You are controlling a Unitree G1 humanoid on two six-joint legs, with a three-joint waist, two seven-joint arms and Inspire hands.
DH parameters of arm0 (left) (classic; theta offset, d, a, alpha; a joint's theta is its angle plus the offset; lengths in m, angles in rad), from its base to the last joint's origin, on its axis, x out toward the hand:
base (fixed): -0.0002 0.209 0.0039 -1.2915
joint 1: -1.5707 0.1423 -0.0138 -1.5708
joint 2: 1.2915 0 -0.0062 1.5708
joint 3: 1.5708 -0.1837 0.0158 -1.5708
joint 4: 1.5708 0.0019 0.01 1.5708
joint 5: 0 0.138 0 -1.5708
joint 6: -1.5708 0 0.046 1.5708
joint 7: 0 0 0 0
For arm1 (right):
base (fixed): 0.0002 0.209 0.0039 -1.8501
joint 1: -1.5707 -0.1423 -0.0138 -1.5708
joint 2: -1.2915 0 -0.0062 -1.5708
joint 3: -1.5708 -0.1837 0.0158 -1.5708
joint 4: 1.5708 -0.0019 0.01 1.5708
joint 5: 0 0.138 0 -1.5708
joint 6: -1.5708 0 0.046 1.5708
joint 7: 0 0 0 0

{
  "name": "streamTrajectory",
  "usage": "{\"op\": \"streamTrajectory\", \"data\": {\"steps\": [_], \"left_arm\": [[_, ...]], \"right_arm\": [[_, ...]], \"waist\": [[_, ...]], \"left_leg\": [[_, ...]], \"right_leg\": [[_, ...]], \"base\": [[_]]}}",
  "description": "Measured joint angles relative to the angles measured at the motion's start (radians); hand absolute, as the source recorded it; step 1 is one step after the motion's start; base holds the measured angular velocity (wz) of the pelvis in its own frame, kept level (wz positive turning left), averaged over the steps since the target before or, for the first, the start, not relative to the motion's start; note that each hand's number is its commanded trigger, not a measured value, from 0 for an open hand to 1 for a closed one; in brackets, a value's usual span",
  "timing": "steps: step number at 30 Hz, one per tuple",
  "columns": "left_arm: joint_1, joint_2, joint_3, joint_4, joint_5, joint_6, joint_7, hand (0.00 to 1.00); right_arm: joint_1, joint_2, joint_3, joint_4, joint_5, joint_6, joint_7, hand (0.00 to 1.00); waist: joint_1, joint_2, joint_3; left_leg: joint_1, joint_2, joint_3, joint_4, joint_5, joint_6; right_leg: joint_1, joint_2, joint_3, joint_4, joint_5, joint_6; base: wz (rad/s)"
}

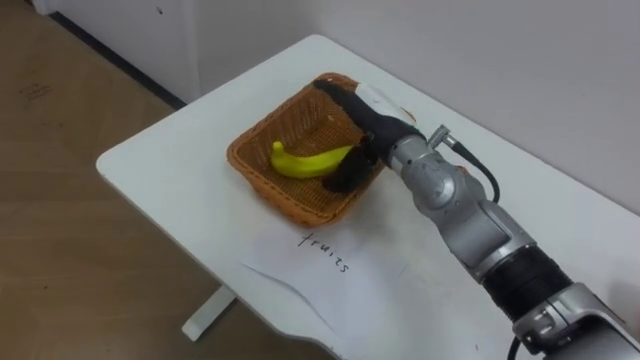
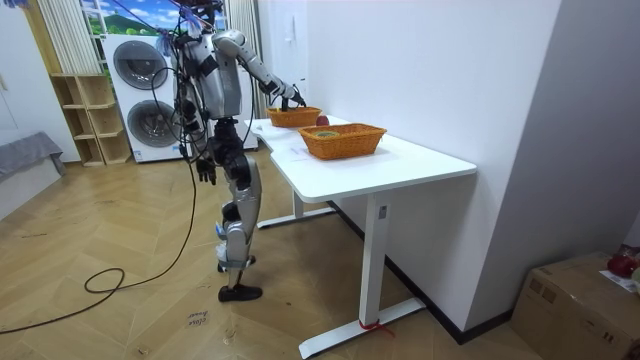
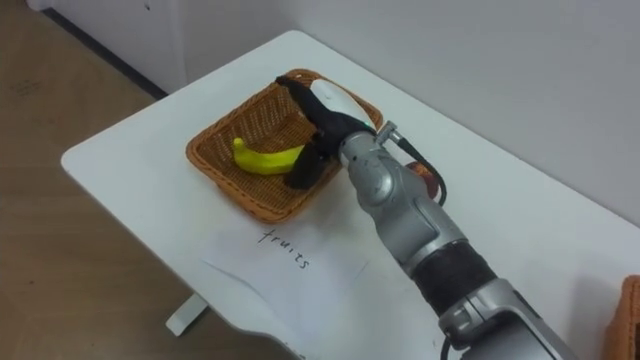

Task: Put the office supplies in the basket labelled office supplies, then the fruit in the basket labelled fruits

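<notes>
A woven fruit basket stands near the table's far left corner, with a yellow banana lying inside it. My right hand reaches over the basket's right rim. Its fingers stretch straight across the basket and the thumb hangs down, touching the banana's right end. In the room view I stand at the table's end, right arm out to that basket. My left hand hangs at my side. A second basket stands closer to the table's middle.
A sheet of paper with handwriting lies in front of the fruit basket. A red fruit sits on the white table behind my forearm. Washing machines and a shelf stand behind me; a cardboard box is at the room view's right.
</notes>
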Motion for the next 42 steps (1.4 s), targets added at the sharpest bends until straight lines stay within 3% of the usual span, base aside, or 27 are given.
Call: {"op": "streamTrajectory", "data": {"steps": [8, 14, 22, 32, 36, 39, 42], "left_arm": [[-0.002, 0.004, 0.016, 0.0, -0.01, 0.0, -0.018, 0.0], [-0.015, 0.003, 0.015, 0.037, -0.012, -0.004, -0.026, 0.0], [0.012, -0.021, 0.017, 0.004, -0.009, -0.009, -0.032, 0.0], [0.018, -0.021, 0.013, 0.004, -0.002, -0.017, -0.031, 0.0], [0.022, -0.022, 0.013, 0.005, -0.002, -0.017, -0.046, 0.0], [0.021, -0.027, 0.012, 0.004, -0.002, -0.017, -0.061, 0.0], [0.023, -0.033, 0.012, 0.005, -0.001, -0.017, -0.065, 0.0]], "right_arm": [[0.0, 0.0, -0.041, -0.012, 0.019, -0.024, -0.051, 0.0], [0.0, -0.012, -0.051, -0.032, 0.128, -0.062, -0.09, 0.0], [0.0, -0.023, -0.215, -0.033, 0.269, -0.074, -0.164, 0.0], [0.003, -0.026, -0.246, -0.076, 0.383, -0.079, -0.231, 0.0], [0.004, -0.027, -0.247, -0.077, 0.393, -0.083, -0.253, 0.0], [0.04, -0.028, -0.261, -0.114, 0.394, -0.083, -0.254, 0.0], [0.059, -0.031, -0.283, -0.124, 0.395, -0.084, -0.255, 0.0]], "waist": [[-0.015, 0.003, -0.0014], [-0.069, 0.027, -0.0023], [-0.136, 0.063, -0.0205], [-0.2, 0.074, -0.0166], [-0.22, 0.09, -0.0135], [-0.225, 0.107, -0.0208], [-0.245, 0.119, -0.021]], "left_leg": [[-0.001, 0.001, 0.002, 0.003, 0.002, -0.002], [0.001, 0.001, 0.016, 0.006, 0.002, -0.003], [0.006, 0.004, 0.033, 0.003, 0.003, -0.001], [0.015, 0.004, 0.04, 0.001, 0.003, -0.001], [0.019, 0.004, 0.045, 0.001, 0.004, 0.0], [0.02, 0.004, 0.051, 0.0, 0.004, 0.001], [0.021, 0.003, 0.053, 0.0, 0.005, 0.002]], "right_leg": [[0.0, 0.0, 0.004, 0.0, 0.0, 0.0], [0.0, 0.002, 0.031, 0.0, 0.0, 0.0], [0.0, 0.0, 0.031, 0.0, 0.0, 0.0], [0.005, -0.002, 0.035, 0.001, 0.0, 0.0], [0.007, -0.003, 0.041, 0.002, 0.0, 0.0], [0.006, -0.004, 0.045, 0.003, 0.0, 0.0], [0.007, -0.004, 0.052, 0.003, 0.0, 0.0]], "base": [[-0.01], [-0.05], [-0.03], [-0.02], [-0.03], [-0.05], [-0.01]]}}
